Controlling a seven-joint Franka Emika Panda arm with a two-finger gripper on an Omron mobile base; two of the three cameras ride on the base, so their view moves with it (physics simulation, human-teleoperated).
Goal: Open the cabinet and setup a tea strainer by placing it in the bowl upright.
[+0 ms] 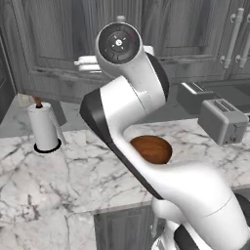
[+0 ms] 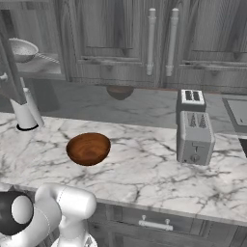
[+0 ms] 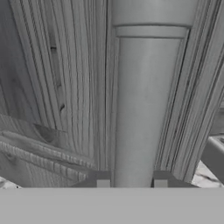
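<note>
Silver metal is what you see straight ahead of the pincer (image 3: 131,183): the bar handle (image 3: 146,100) of the cabinet (image 3: 57,87) runs between the two finger tips (image 3: 103,183), one on each side of it, and they are closed against it, so the pincer is grasping the handle. Grey wood grain of the door lies just behind the bar on both sides.

From the left base view you see the arm (image 1: 132,122) rise from the lower right, bend at the elbow over the counter (image 1: 58,180) and reach up and forward to the cabinet front; the round wrist joint faces the camera and hides the hand.

In the right base view the cabinet is partly open at the far left, and the door edge (image 2: 10,62) stands as a dark slanted band there. Behind it, on the grey shelf (image 2: 41,67), the tea strainer (image 2: 21,49) rests with its thin handle pointing to the right. Below the pincer, on the marble counter, stands the paper-towel roll (image 1: 43,128).

The bowl (image 2: 89,148) sits on the counter well below the pincer, with bare marble all around its rim. A toaster (image 2: 195,137) stands well apart from the bowl, and its reflection shows in the shiny wall behind it. The narrower doors with two silver handles (image 2: 161,41) are shut.
</note>
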